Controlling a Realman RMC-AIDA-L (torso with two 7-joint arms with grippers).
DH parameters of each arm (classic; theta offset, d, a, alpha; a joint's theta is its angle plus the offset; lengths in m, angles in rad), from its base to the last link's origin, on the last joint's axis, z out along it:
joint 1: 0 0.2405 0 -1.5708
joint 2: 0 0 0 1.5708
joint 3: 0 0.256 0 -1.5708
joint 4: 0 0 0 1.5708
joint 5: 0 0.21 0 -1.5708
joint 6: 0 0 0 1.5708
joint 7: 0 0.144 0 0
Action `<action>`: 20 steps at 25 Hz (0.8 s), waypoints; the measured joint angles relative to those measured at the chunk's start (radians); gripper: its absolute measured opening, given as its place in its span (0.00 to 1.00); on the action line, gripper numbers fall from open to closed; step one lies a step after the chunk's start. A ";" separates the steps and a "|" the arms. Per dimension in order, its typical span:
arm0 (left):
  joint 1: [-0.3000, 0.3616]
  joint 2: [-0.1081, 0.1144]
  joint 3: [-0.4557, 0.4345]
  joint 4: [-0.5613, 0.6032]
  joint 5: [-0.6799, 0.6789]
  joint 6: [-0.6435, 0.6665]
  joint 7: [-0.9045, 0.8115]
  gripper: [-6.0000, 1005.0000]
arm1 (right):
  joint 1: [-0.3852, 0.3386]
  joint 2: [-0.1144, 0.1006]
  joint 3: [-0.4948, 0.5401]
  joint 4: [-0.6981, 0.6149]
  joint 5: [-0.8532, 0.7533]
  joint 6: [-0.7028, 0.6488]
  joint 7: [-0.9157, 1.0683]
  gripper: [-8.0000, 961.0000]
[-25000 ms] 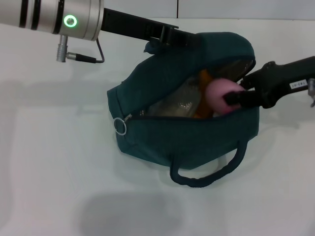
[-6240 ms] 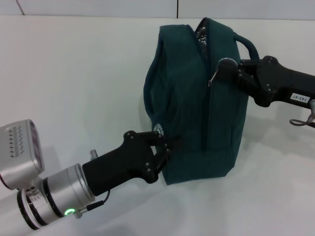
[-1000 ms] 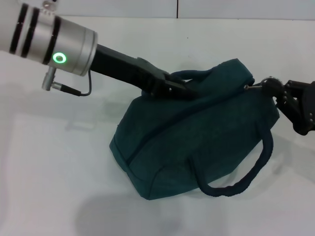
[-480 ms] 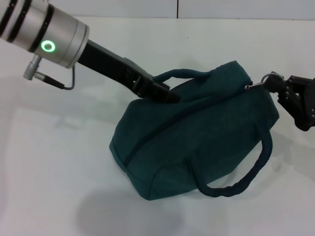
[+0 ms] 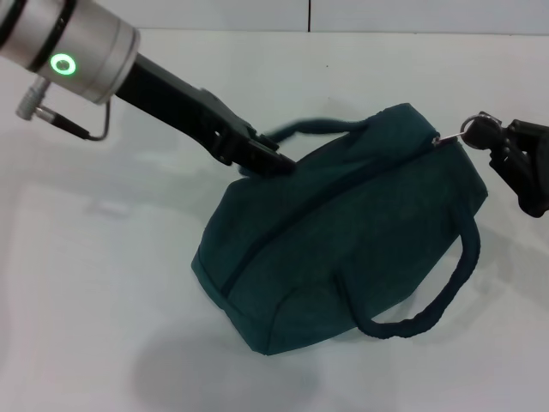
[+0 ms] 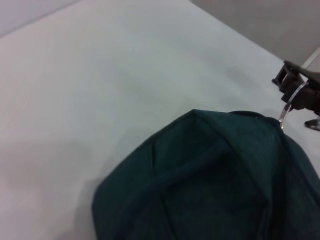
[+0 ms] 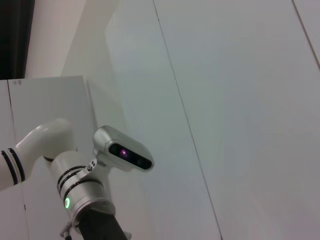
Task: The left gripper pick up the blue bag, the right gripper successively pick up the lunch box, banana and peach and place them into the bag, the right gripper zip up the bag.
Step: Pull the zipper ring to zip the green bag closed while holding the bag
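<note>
One container is on the white table (image 5: 103, 283): the blue bag (image 5: 343, 240), sitting upright near the middle, zipper (image 5: 326, 202) run shut along its length, so we cannot see any contents. We read no brand, label or writing. The left gripper (image 5: 270, 161) sits at the bag's far upper edge by a handle (image 5: 313, 129); we cannot tell how its fingers stand. The right gripper (image 5: 485, 136) is clamped on the metal ring pull (image 6: 287, 102) at the bag's right end.
</note>
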 joint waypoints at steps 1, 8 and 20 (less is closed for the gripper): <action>0.006 0.000 0.000 0.024 0.005 0.002 0.009 0.44 | 0.000 0.000 0.000 0.000 0.001 0.000 0.000 0.02; 0.063 -0.007 -0.026 0.119 -0.051 0.067 0.028 0.45 | -0.001 -0.001 0.000 0.000 0.019 0.000 0.000 0.02; 0.210 -0.049 0.013 0.313 -0.203 0.095 0.048 0.70 | 0.005 -0.003 0.000 -0.001 0.039 0.008 0.000 0.02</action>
